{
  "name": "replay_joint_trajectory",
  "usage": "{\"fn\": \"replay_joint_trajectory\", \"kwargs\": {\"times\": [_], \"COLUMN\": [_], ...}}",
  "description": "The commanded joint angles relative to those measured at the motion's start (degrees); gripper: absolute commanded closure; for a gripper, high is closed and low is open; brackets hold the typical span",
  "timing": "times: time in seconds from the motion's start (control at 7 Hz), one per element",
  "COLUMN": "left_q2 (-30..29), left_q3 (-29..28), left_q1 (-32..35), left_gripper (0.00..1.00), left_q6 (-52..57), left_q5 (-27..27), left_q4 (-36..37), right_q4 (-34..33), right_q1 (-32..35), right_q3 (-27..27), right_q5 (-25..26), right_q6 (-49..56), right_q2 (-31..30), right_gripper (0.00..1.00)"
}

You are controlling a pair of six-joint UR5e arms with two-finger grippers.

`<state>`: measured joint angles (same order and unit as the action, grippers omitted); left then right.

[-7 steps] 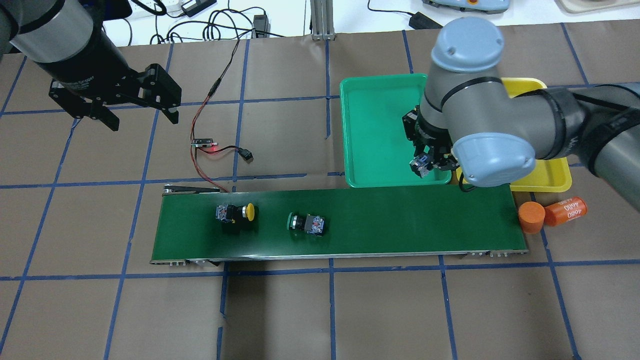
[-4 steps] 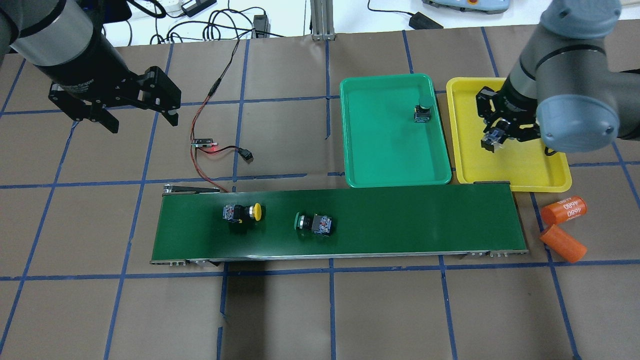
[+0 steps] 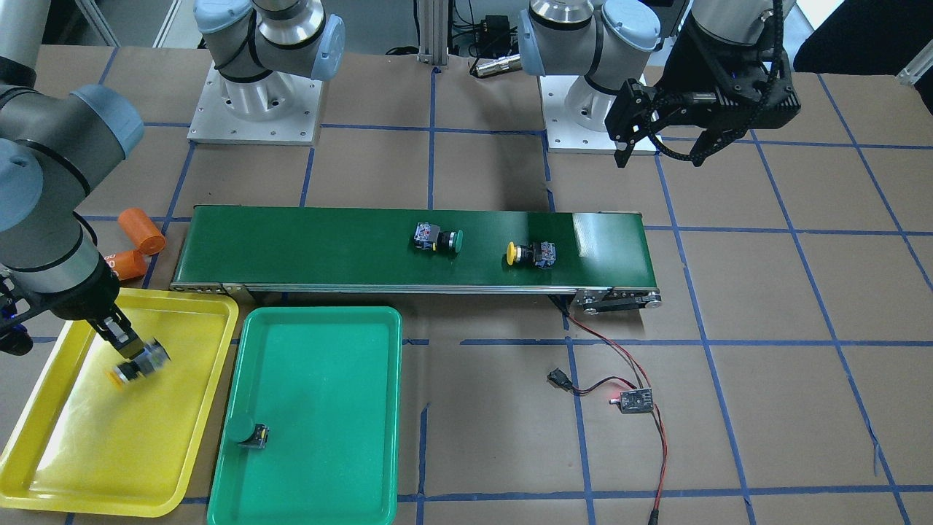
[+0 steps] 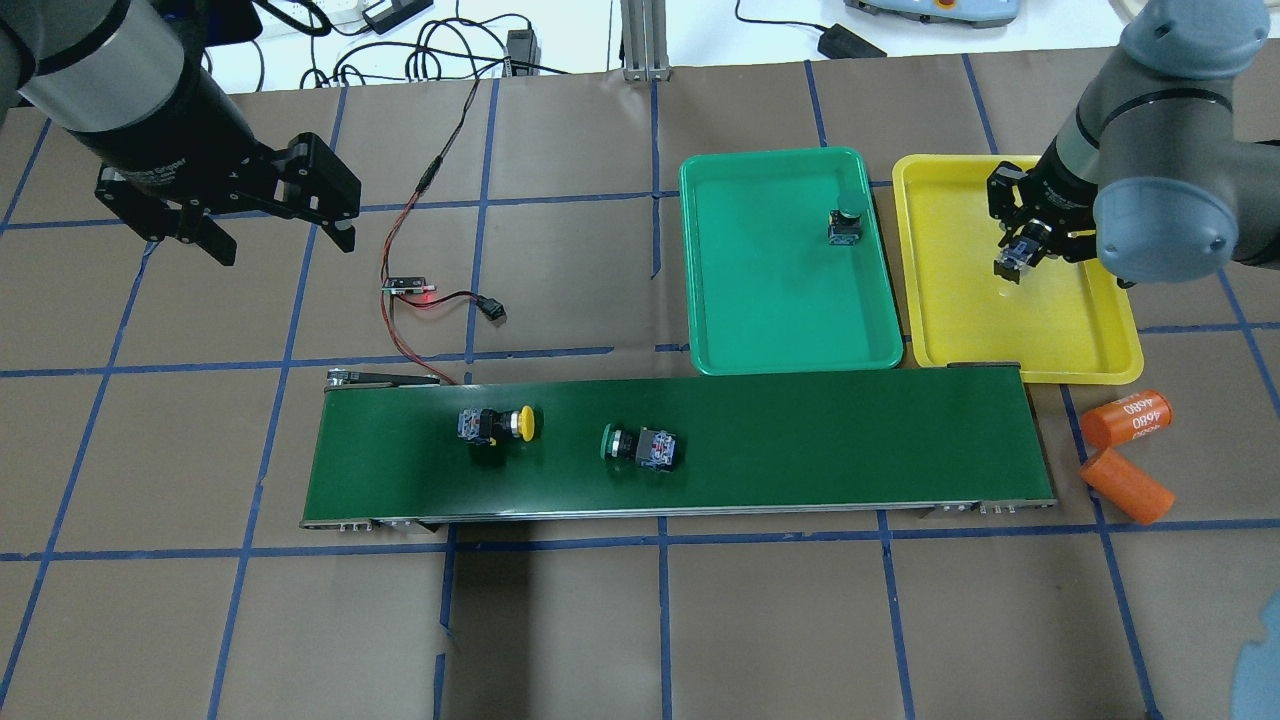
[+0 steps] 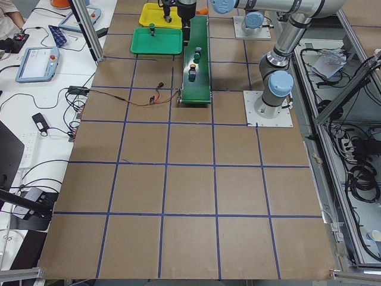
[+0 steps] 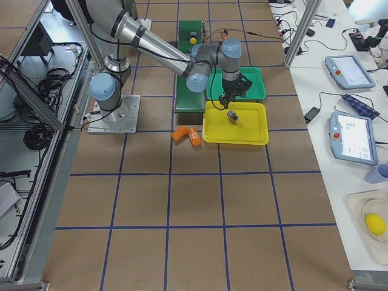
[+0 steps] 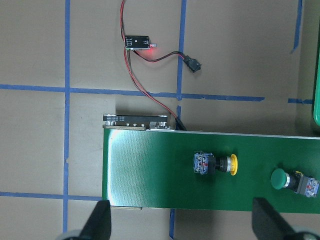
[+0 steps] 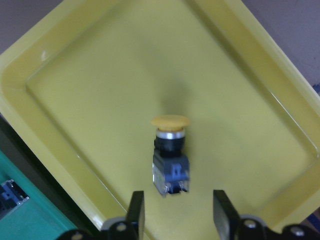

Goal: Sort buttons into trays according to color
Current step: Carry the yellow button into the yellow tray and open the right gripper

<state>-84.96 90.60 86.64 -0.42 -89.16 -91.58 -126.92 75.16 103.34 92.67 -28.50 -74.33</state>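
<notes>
The right pincer [image 8: 178, 200] hangs over the yellow tray [image 4: 1080, 340] at the right of the overhead view, its fingers spread wider than the body of the yellow button [image 8: 170, 155] just beyond their tips. Neither finger touches it, so it looks let go. It is blurred in the front-facing view, and I cannot tell whether it rests on the tray floor yet. The drop sits well inside the rim, which should keep the switch from rolling out on its round cap.

The green tray [image 4: 770, 300] sits just beside the yellow one, both near the end of the conveyor belt [image 4: 850, 450], probably so a picked part has a short trip. One green button [image 4: 846, 225] lies on its side in the green tray near its right wall.

Two parts lie on their sides on the belt, near its left half in the overhead view: a second yellow button [image 4: 497, 425] and a second green button [image 4: 640, 445], apart from each other, which leaves room for fingers around either.

The left pincer [image 4: 286, 245] hovers at the upper left, fingers wide apart and empty, seemingly parked clear of the belt.

Two orange cylinders [image 4: 1130, 420] lie on the tabletop [image 4: 600, 620] off the belt's right end.
</notes>
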Motion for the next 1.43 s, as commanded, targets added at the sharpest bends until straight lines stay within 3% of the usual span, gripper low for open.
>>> {"fn": "replay_joint_trajectory", "kwargs": {"times": [0.0, 0.43, 0.57, 0.86, 1.29], "left_q2": [0.1, 0.1, 0.1, 0.3, 0.5], "left_q3": [0.0, 0.0, -0.1, -0.2, 0.1], "left_q1": [-0.4, -0.6, -0.6, -0.5, -0.5], "left_gripper": [0.0, 0.0, 0.0, 0.0, 0.0], "left_q6": [0.1, 0.1, 0.1, 0.2, 0.2], "left_q5": [-0.1, -0.1, 0.0, -0.1, 0.0], "left_q4": [0.1, 0.1, 0.1, 0.0, 0.0], "right_q4": [6.7, 28.6, 30.4, 33.7, 33.6], "right_q1": [0.2, 0.3, 0.5, 0.8, 0.9], "right_q3": [0.1, 0.5, 0.7, 4.3, 7.4], "right_q5": [-0.3, -0.6, -0.5, -0.7, -10.1], "right_q6": [-0.3, -2.3, -4.5, -9.5, -23.7], "right_q2": [-5.9, -23.9, -27.1, -27.3, -26.9], "right_gripper": [0.0, 0.0, 0.0, 0.0, 0.0]}}
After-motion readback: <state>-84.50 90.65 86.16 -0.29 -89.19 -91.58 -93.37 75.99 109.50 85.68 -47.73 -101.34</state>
